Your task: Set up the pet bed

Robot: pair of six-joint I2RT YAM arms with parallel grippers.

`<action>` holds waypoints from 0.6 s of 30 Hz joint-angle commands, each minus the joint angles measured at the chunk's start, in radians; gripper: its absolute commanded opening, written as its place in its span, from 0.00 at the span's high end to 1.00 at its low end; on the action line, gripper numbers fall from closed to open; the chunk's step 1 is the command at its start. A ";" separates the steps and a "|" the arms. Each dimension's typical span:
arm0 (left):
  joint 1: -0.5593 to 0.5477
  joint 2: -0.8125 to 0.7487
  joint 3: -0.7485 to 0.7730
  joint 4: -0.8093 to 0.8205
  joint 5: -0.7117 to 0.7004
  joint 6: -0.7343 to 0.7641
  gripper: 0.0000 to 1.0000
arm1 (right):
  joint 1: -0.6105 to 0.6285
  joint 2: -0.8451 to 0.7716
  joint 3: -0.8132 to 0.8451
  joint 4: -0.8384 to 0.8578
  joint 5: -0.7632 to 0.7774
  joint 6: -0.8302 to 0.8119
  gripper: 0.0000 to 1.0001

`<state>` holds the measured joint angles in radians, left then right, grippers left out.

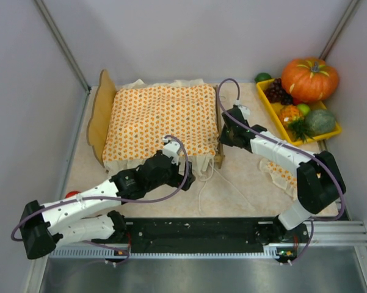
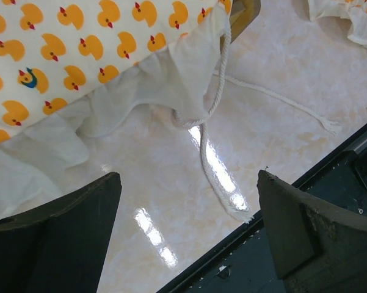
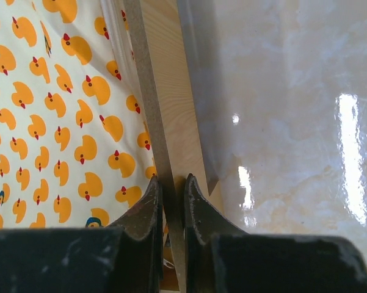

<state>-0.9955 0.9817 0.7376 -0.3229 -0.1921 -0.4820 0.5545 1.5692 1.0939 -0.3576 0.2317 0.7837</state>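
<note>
Top-down view: the pet bed (image 1: 101,116) fills the upper centre, draped in an orange-dotted bedspread (image 1: 159,119). My right claw (image 1: 225,139) meets its right edge, and my left claw (image 1: 189,176) hangs by its lower right corner. Yellow fruit tray (image 1: 275,113) and pumpkin (image 1: 309,79) sit upper right

White-and-black jointed arms (image 1: 79,210), looping purple cables (image 1: 218,96), matte black wedge-shaped end effector fingers (image 2: 55,244), scuffed edges
</note>
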 commanded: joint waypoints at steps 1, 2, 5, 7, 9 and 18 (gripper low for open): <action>-0.023 0.043 -0.032 0.087 0.005 -0.017 0.04 | -0.025 0.008 0.008 0.075 -0.046 0.045 0.91; -0.032 0.052 -0.033 0.091 0.006 -0.020 0.04 | -0.027 -0.010 -0.026 0.074 -0.060 -0.013 0.84; -0.046 0.078 -0.058 0.116 0.017 -0.040 0.04 | -0.042 -0.142 -0.116 0.052 -0.085 -0.093 0.51; -0.048 0.098 -0.067 0.145 0.022 -0.058 0.04 | -0.044 -0.240 -0.169 0.030 -0.068 -0.125 0.34; -0.054 0.110 -0.076 0.168 0.020 -0.064 0.04 | -0.044 -0.386 -0.245 -0.009 -0.061 -0.150 0.24; -0.058 0.163 -0.058 0.191 -0.020 -0.122 0.11 | 0.102 -0.678 -0.440 -0.104 -0.147 -0.087 0.30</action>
<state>-1.0489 1.1431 0.6636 -0.1986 -0.1818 -0.5613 0.5659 0.9211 0.7071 -0.4171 0.1150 0.6659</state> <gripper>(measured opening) 0.914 0.702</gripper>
